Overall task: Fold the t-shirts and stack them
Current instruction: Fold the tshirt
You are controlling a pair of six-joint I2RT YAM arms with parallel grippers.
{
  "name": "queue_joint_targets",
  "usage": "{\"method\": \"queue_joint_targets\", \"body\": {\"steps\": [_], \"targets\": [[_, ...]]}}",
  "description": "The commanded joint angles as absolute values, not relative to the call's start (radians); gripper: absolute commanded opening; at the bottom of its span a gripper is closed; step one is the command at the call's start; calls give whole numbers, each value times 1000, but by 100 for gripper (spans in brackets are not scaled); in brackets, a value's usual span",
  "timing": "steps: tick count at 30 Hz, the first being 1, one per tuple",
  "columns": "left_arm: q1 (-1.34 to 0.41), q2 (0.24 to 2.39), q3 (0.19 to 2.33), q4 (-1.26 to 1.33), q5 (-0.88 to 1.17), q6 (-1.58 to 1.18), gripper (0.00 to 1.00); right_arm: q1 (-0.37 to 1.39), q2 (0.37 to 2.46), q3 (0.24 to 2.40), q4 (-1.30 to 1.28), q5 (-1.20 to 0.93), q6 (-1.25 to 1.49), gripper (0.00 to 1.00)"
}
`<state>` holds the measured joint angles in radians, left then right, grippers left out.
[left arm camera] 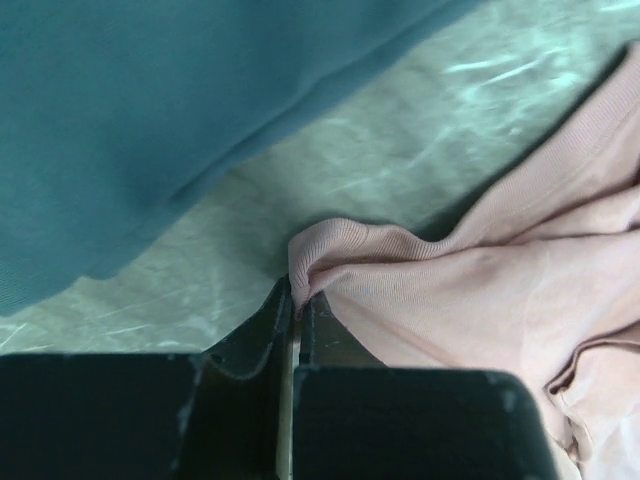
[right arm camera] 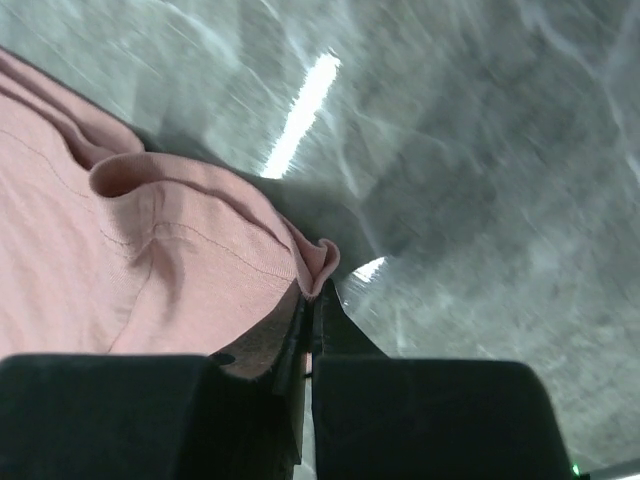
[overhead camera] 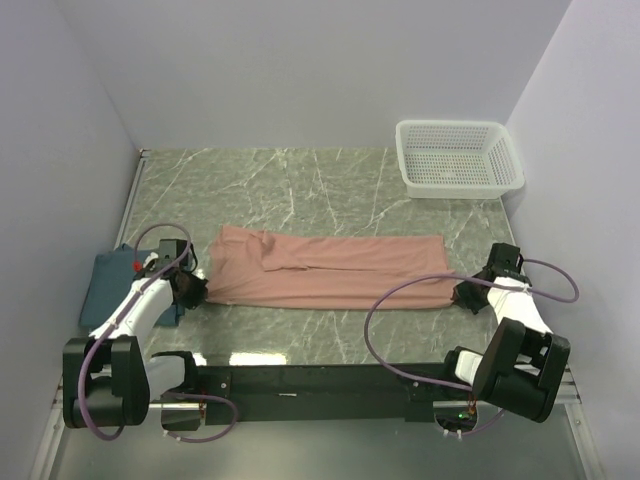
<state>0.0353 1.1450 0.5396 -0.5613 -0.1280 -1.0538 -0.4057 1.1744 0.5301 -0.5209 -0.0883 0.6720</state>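
Note:
A salmon-pink t-shirt (overhead camera: 330,268) lies folded into a long band across the marble table. My left gripper (overhead camera: 193,292) is shut on its near-left corner; the left wrist view shows the pink t-shirt (left arm camera: 480,270) with a ridge of it pinched between the black fingers (left arm camera: 262,330). My right gripper (overhead camera: 466,296) is shut on the near-right corner, and in the right wrist view a small curl of the pink t-shirt (right arm camera: 150,250) is clamped at the fingertips (right arm camera: 330,320). A dark teal t-shirt (overhead camera: 108,282) lies folded at the left edge, partly under the left arm, and fills the upper left of the left wrist view as the teal t-shirt (left arm camera: 150,110).
A white mesh basket (overhead camera: 458,158) stands at the back right corner. Walls close the table on the left, back and right. The arm bases and a black rail (overhead camera: 310,385) run along the near edge.

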Motion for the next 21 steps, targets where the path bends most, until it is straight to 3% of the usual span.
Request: {"method": "queue_joint_targets", "body": {"steps": [1,6,10,11,13,14,17,21], "targets": [[63,1120,499,-586,-169,-1081,3,-428,1146,511,-535,3,664,0],[61,1134,494,-584,-110,-1069,16,-428,1154,492,-540,-52,658,10],[63,1065,537,-621,-117,-1051,34,-428,1106,489,-549,-63,663,38],[64,1049,546,-643,-126,-1048,44,-429,1094,494,-551,-63,664,43],[63,1010,583,-664,-139,-1039,53,-416,1031,502,-555,-58,672,48],[63,999,597,-692,-147,-1034,63,-408,1007,509,-557,-43,673,49],[63,960,663,-750,-182,-1014,80,-379,916,546,-577,-3,670,50],[61,942,762,-795,-221,-974,87,-266,855,617,-571,63,641,50]]}}
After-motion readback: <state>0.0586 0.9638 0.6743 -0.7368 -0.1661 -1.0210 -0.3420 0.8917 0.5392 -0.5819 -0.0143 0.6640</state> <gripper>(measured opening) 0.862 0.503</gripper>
